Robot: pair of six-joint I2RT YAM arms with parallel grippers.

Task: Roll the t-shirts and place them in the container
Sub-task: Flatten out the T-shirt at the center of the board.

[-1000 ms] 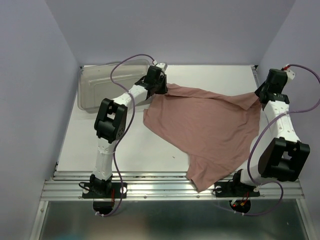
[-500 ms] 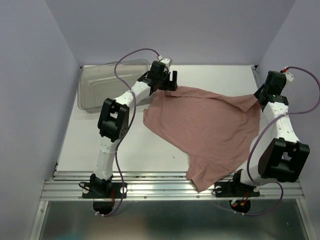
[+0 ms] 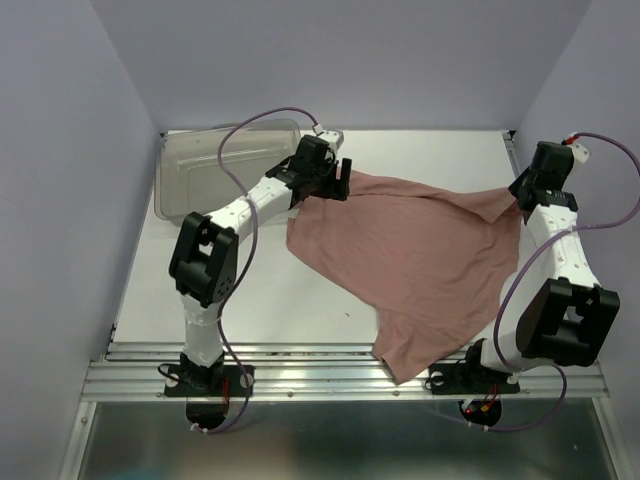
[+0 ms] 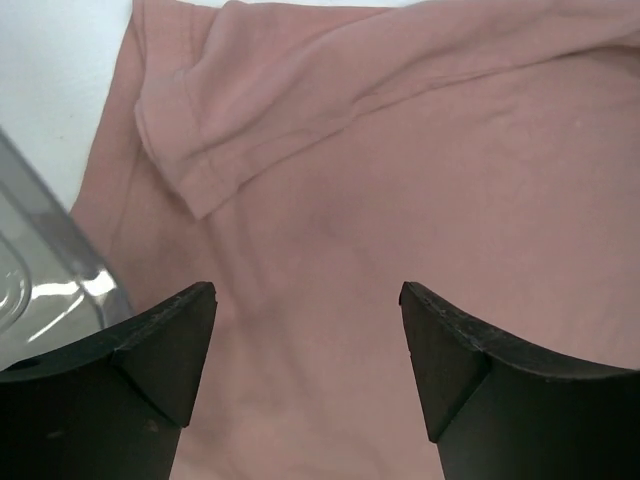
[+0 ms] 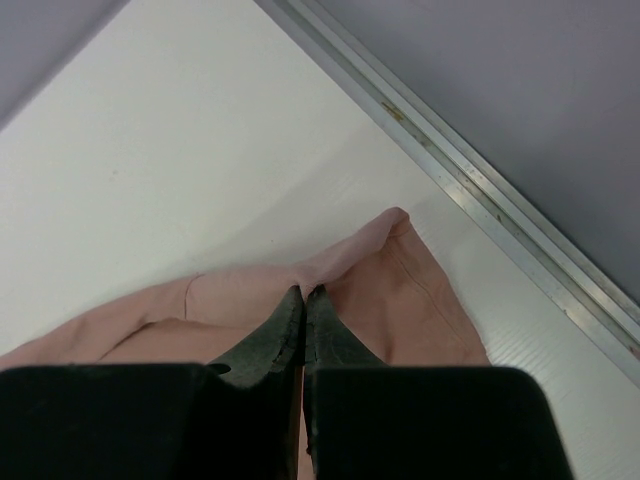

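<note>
Black jaws stand spread wide on the left gripper (image 4: 305,295), released, hovering just above the dusty-pink t-shirt (image 4: 400,180) with nothing between them. Under it a short sleeve (image 4: 230,130) lies folded over the body of the shirt, hem showing. At the left edge of the wrist view sits a corner of the clear grey plastic bin (image 4: 40,280), just beside the fabric.

Over to the right gripper (image 5: 304,293): clenched, fingertips pressed together on a pinch of the t-shirt (image 5: 400,290), a little peak of cloth sticking out past them. Beyond is white table, then the aluminium rail (image 5: 480,200) against the wall.

From above, the bin (image 3: 200,170) sits at the far left of the table (image 3: 250,290). The shirt lies outside it, to its right. A purple cable (image 3: 250,130) loops above the bin.

The left arm rises from its base, bends at the elbow and reaches far and right past the bin's near right corner, left gripper (image 3: 340,180) at the shirt's far left corner. The right arm folds back on itself, right gripper (image 3: 522,197) near the far right, lifting that corner.

The t-shirt (image 3: 420,260) spreads between them, its near corner draping over the front rails. The right arm hides its far right corner; which face is up I cannot tell.
</note>
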